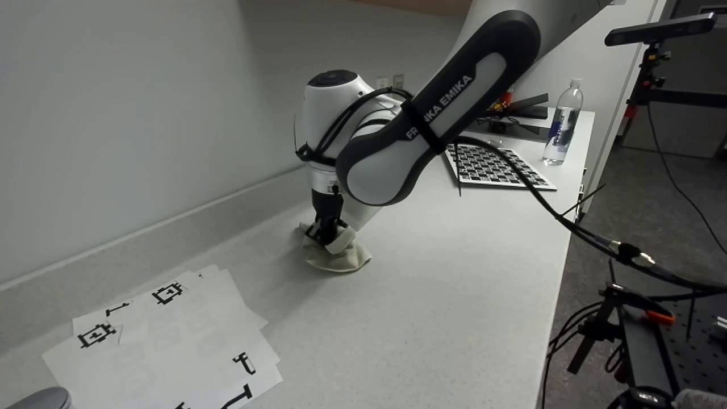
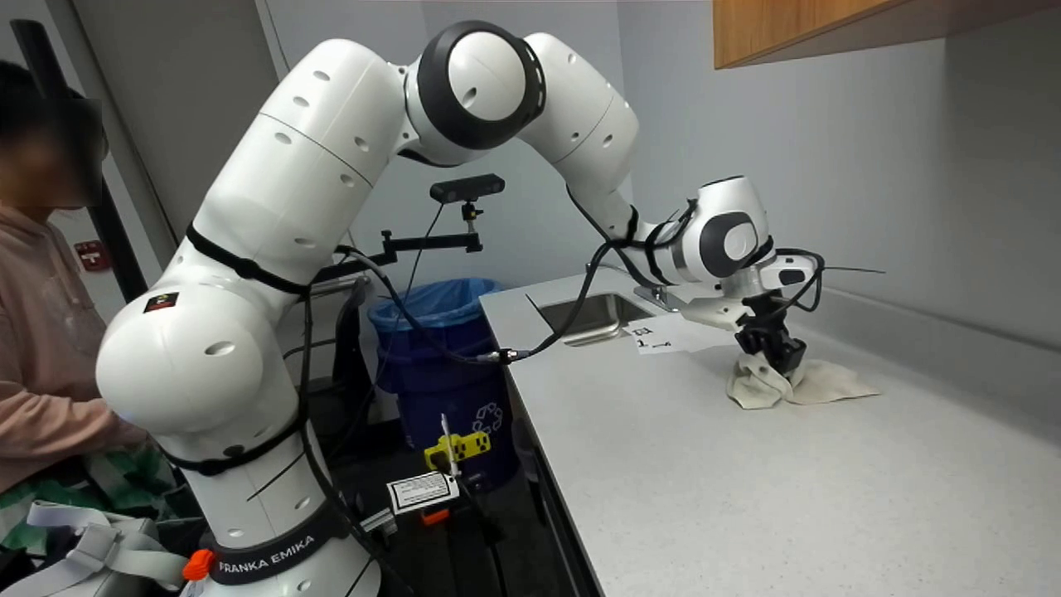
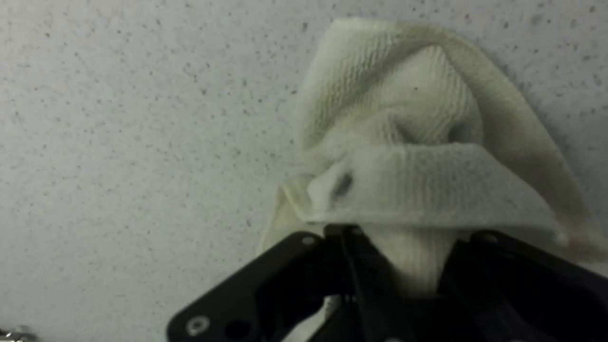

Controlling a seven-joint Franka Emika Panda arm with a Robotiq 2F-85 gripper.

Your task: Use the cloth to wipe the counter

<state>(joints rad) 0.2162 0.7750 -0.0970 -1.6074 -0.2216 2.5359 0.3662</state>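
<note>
The cream cloth lies crumpled on the light speckled counter; both exterior views show the cloth [image 1: 341, 260] [image 2: 831, 383] and the counter [image 1: 431, 295] [image 2: 746, 497]. My gripper [image 1: 328, 234] points down at the cloth near the back wall; the gripper also shows in an exterior view [image 2: 775, 355]. In the wrist view the black gripper fingers [image 3: 403, 242] have a thick bunch of cloth [image 3: 427, 185] between them, with a fold lying over in front of the fingertips. The gripper looks shut on the cloth. The cloth's lower parts rest on the counter [image 3: 142, 142]. A dark spot marks the fold.
White sheets with black markings [image 1: 170, 341] lie on the counter. A checkered board [image 1: 494, 165] and a water bottle [image 1: 563, 122] stand farther along. A sink [image 2: 593, 315] is set into the counter. A wooden cabinet [image 2: 796, 33] hangs above. A person [image 2: 50, 332] is beside the arm's base.
</note>
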